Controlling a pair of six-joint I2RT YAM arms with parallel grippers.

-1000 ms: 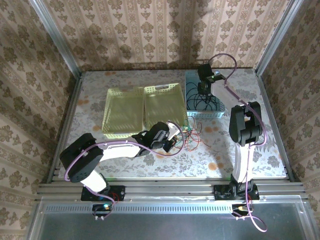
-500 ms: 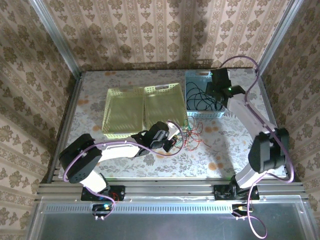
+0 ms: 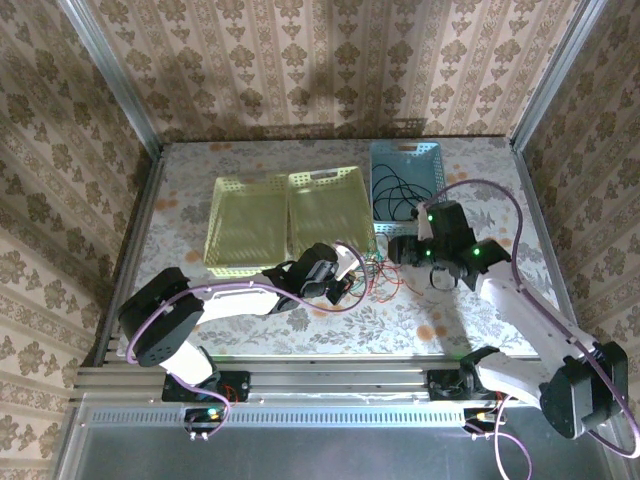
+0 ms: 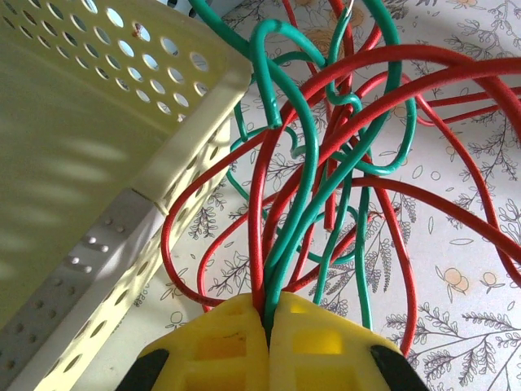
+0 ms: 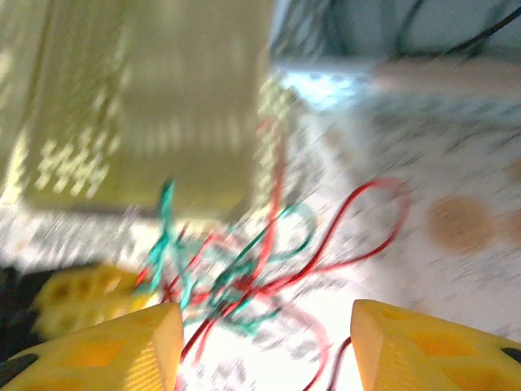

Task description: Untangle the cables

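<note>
Where the 2 arms are bolted at its near edge, a tabletop [image 3: 190, 200] covered with a pale floral cloth is seen. It is enclosed on 3 sides by walls [image 3: 300, 60] papered in a beige damask pattern, with 2 metal posts [image 3: 110, 75] at the far corners.

2 yellow-green perforated trays [image 3: 245, 225] are set side by side, touching, left of the middle and toward the far edge. 1 blue basket [image 3: 405, 152] is placed at the far edge toward the right corner, just beside the right tray, and black cables [image 3: 395, 195] are coiled in it.

1 tangle of red and green cables [image 3: 385, 270] is spread on the cloth near the middle of the tabletop, just off the near right corner of the right tray. The left hand [image 4: 267, 314] is clenched on a bundle of these strands, gripped between its yellow fingers [image 4: 220, 342] beside the tray wall. The right hand [image 5: 264, 326] is released, its 2 yellow fingers held apart with nothing between them, and is poised above the tangle. Contact with the tangle cannot be told, as that view is blurred.
</note>
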